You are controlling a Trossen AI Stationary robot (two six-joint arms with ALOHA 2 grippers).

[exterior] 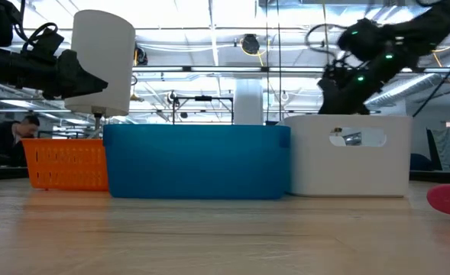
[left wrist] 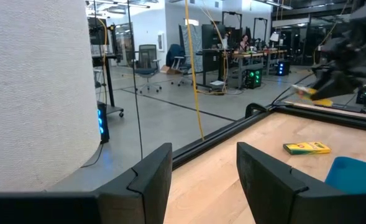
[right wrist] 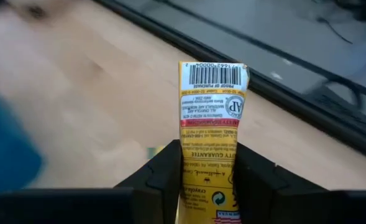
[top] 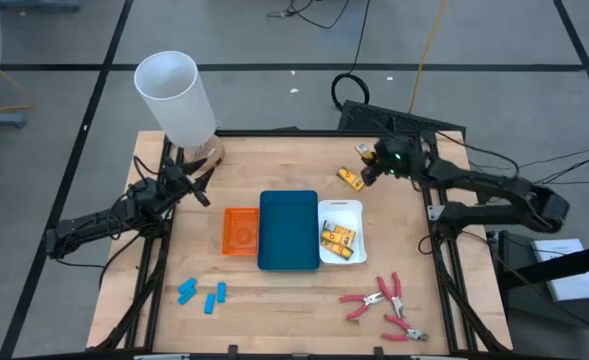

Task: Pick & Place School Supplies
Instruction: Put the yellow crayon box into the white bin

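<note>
Yellow cardboard fills the right wrist view: the right gripper (right wrist: 207, 180) is clamped on a yellow packet (right wrist: 211, 124), its two dark fingers pressed against the packet's long sides, so that the box stands up between them with its barcode end farthest from the wrist. Readable on it are "AP", "GUARANTEE" and part of "Crayola". In the high view the right arm reaches in from the counter's right edge, elbow bent, and carries the right gripper (top: 372, 172) above the far right part of the wooden counter (top: 274, 290). Just beside that gripper, toward the trays, a second yellow packet (top: 350, 179) lies on the wood; two more packets (top: 337, 241) lie in the white tray (top: 358, 212), nearer than the gripper. That makes four packets in all. Three trays sit side by side at mid-counter: orange (top: 240, 232), blue (top: 288, 230) and white. Three pink-handled pliers (top: 386, 304) lie well in front of the right gripper near the front right corner, and three light-blue stubby pieces (top: 204, 294) lie near the front left. The left arm stretches along the counter's left side, its left gripper (top: 196, 186) held well above the counter beside the tall white cylinder (top: 177, 98) with its fingers (left wrist: 148, 180) parted and nothing between them.
</note>
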